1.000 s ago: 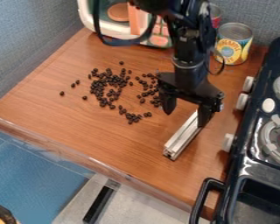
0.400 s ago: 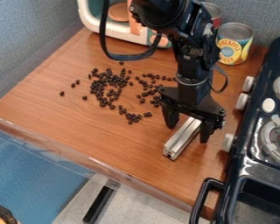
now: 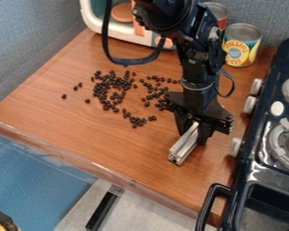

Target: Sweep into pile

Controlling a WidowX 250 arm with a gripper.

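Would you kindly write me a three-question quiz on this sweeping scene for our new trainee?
1. True or false: the fingers of the gripper sit on either side of the metal bar.

2. How do the dark bean-like pieces lie?
a) In one straight row
b) Loosely spread, with a few strays apart
c) In one tight, tidy pile

3. Fill in the missing word: in the camera view, the stove stands to the ____ of the pieces.

Key: 1 true; 2 b; 3 right

Bright, diffuse light, perhaps from above, with pale glints on the stove [image 3: 263, 175].
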